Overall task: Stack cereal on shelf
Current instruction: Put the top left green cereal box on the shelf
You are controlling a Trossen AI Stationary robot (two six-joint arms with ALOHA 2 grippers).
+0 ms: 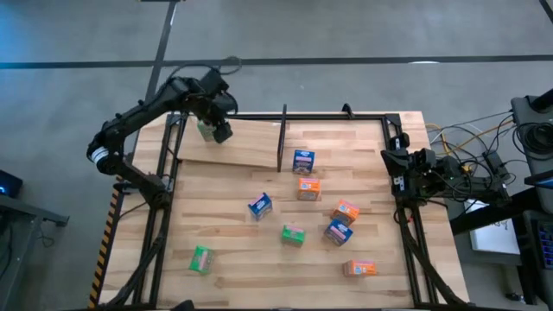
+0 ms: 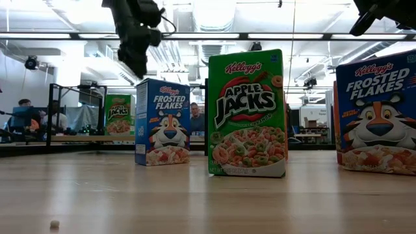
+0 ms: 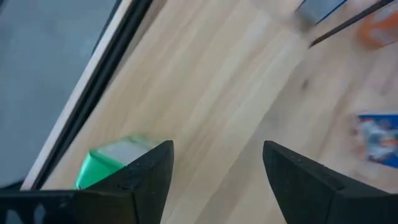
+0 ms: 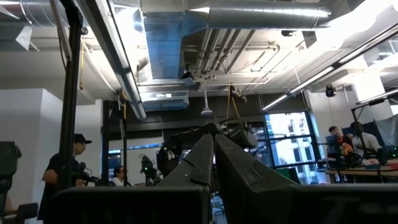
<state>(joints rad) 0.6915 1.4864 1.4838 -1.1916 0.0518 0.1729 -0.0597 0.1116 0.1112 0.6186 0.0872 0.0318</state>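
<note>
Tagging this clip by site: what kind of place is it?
Looks like an open lab or workshop, not a home or store. Exposed ducts and pipes run under the ceiling, people stand at benches behind the table, and cables sprawl beside the rig.

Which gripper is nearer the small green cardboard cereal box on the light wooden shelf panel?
Left. The left gripper hovers open right beside the green cereal box on the shelf; the right gripper waits shut at the table's far right edge.

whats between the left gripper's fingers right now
Only bare shelf wood. In the left wrist view the left gripper stands open with nothing in the gap; the green cereal box sits just outside one finger, not between them.
</note>
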